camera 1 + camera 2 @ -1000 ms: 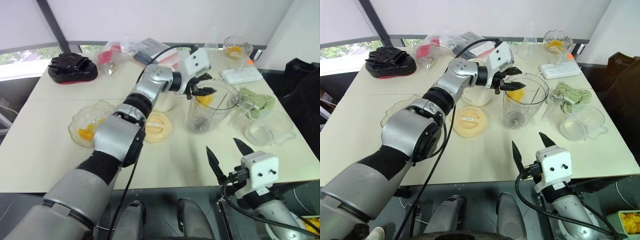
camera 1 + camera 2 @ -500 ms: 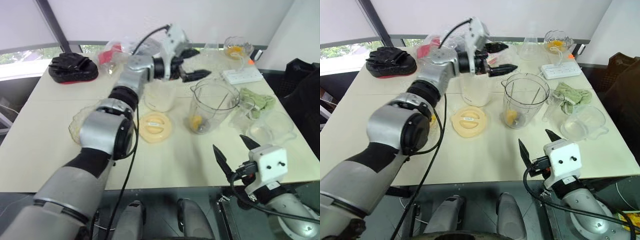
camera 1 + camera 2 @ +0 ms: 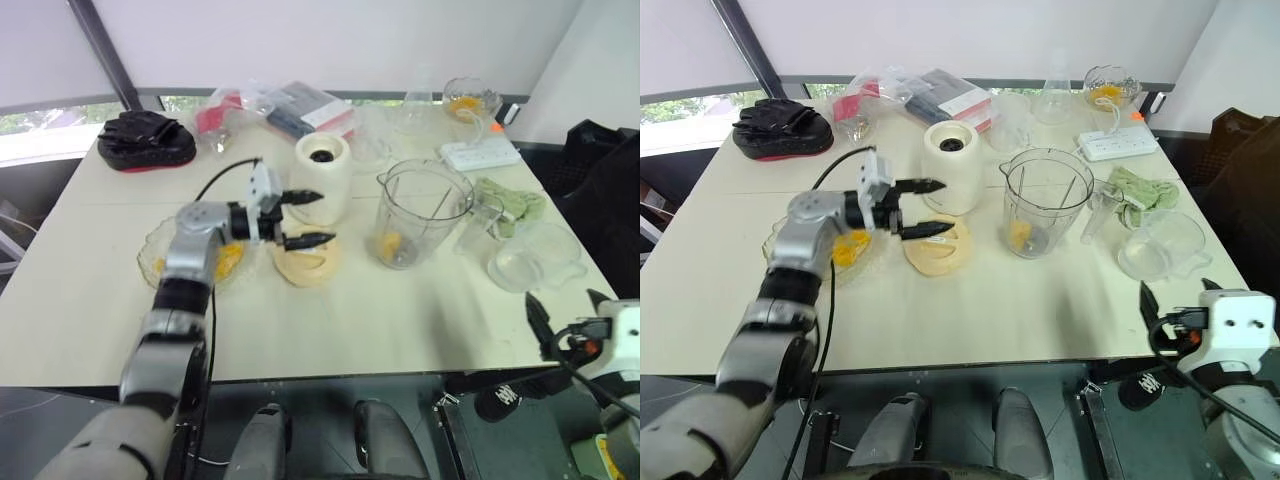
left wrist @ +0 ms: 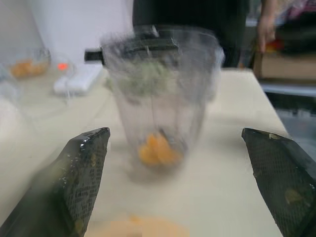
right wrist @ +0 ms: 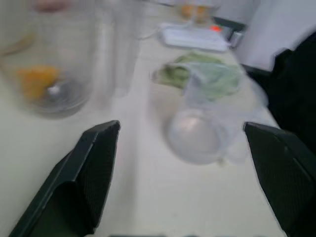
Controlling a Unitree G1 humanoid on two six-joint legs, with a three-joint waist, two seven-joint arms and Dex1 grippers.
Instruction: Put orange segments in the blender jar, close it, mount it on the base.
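Centrally on the table [image 3: 970, 320], the blender jar [image 3: 1045, 205] stands upright, clear and lidless, with an orange segment [image 3: 1021, 236] at its bottom; the left wrist view shows that piece as a glossy yellow-orange lump by the blades. At the jar's 9 o'clock sits the cream base [image 3: 951, 166], the flat lid [image 3: 937, 244] just nearer. Left gripper [image 3: 922, 207] hovers over the lid, jaws spread, empty; right gripper [image 3: 565, 308], at 5 o'clock off the table edge, likewise spread, empty.

Left gripper [image 3: 917, 207] spread wide, right gripper [image 3: 1175, 302] likewise
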